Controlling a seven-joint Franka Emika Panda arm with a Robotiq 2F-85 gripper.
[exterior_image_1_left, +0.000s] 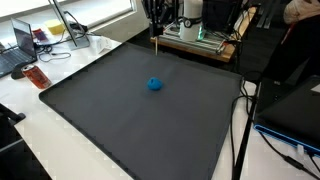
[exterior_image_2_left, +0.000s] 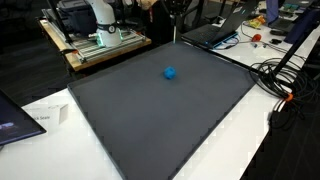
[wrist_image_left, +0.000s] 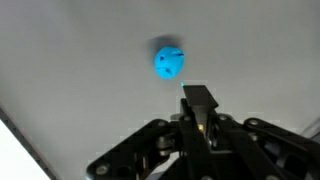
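Note:
A small blue, roundish object (exterior_image_1_left: 154, 84) (exterior_image_2_left: 170, 72) lies alone near the middle of a large dark mat (exterior_image_1_left: 120, 125) (exterior_image_2_left: 150, 125). My gripper (exterior_image_1_left: 156, 50) (exterior_image_2_left: 177, 38) hangs over the mat's far edge, well apart from the object and above the surface. In the wrist view the blue object (wrist_image_left: 168, 61) sits just beyond the gripper (wrist_image_left: 200, 92). The two fingers are nearly closed, with a small gap between them. In an exterior view a thin pale line runs down below the hand; I cannot tell whether it is the fingers or something held.
Behind the mat stands a frame with equipment (exterior_image_1_left: 200, 38) (exterior_image_2_left: 100, 40). A laptop (exterior_image_1_left: 14, 50) and a red item (exterior_image_1_left: 37, 76) lie on the white table beside it. Cables (exterior_image_1_left: 245, 110) (exterior_image_2_left: 285, 85) trail along one side of the mat. A paper label (exterior_image_2_left: 45, 118) lies near the other edge.

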